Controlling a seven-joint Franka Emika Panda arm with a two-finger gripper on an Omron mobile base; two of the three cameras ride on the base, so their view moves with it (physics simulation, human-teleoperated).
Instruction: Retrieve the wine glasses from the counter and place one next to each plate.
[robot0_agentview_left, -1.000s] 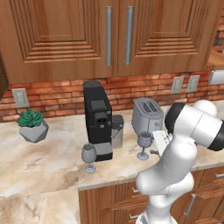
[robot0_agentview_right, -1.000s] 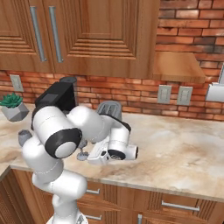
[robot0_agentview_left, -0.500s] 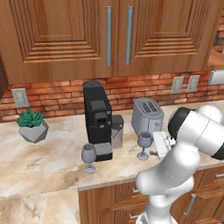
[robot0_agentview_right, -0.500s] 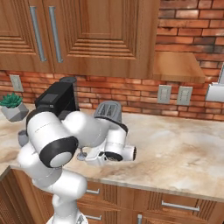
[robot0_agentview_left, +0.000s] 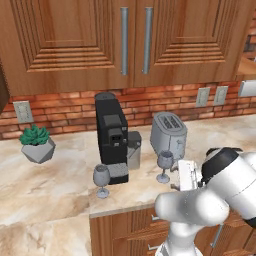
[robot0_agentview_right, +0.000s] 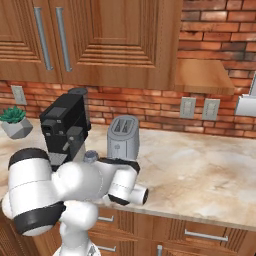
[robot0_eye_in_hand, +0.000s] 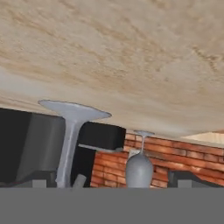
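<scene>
Fingers (robot0_agentview_left: 176, 176) spread wide, nothing grasped. Nearer wine glass (robot0_agentview_left: 164, 166) is just ahead of them but off-centre, upright on the counter (robot0_agentview_left: 60, 192); second wine glass (robot0_agentview_left: 101, 180) stands further off, past the coffee machine (robot0_agentview_left: 112, 137). Nothing retrieved yet; both placements judged outstanding.

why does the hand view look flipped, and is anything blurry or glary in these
Hand view: the camera is rolled over, so the counter fills the top and the near wine glass hangs foot-up, cut off at the bottom. Left base view: even, soft rendered light, no glare, faint shadows under the coffee machine. Right base view: slightly soft; the arm hides most of the glasses.
</scene>
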